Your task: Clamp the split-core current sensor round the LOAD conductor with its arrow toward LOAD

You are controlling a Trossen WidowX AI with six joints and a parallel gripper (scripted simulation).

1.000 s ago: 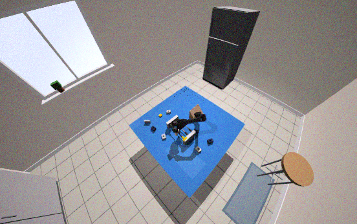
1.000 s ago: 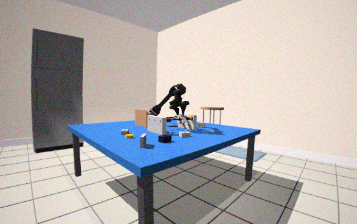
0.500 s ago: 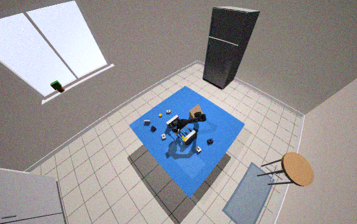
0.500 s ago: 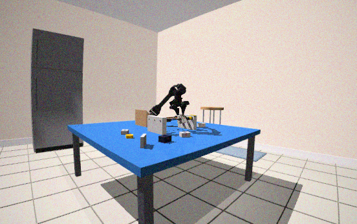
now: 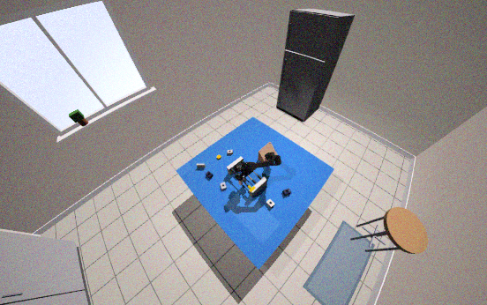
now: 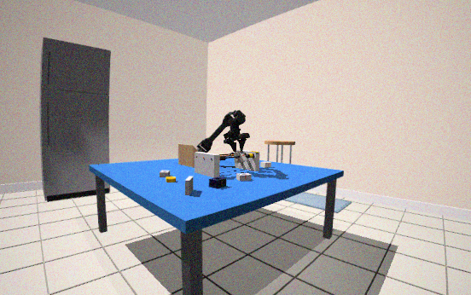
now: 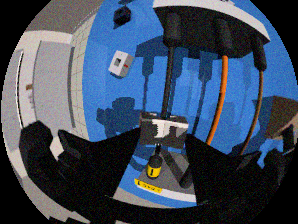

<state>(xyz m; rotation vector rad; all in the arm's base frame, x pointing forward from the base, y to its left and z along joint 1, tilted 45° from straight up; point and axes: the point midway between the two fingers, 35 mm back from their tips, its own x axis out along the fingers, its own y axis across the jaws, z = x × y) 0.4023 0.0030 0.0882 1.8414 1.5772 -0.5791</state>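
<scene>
My gripper is shut on the grey and white current sensor, which sits between the fingertips in the wrist view. The sensor is level with the black conductor. This conductor runs from the far panel to the sensor's upper edge and shows again below it, entering a gland with a yellow tag. The sensor hides the crossing, so I cannot tell whether its jaws are closed round the conductor. A yellow label lies on the near panel's edge, its text too blurred to read. The arrow is not readable.
An orange conductor and a brown one run to the right. White panels stand at both ends. Loose white, dark and yellow blocks lie around the stand. A brown block stands near the arm's base.
</scene>
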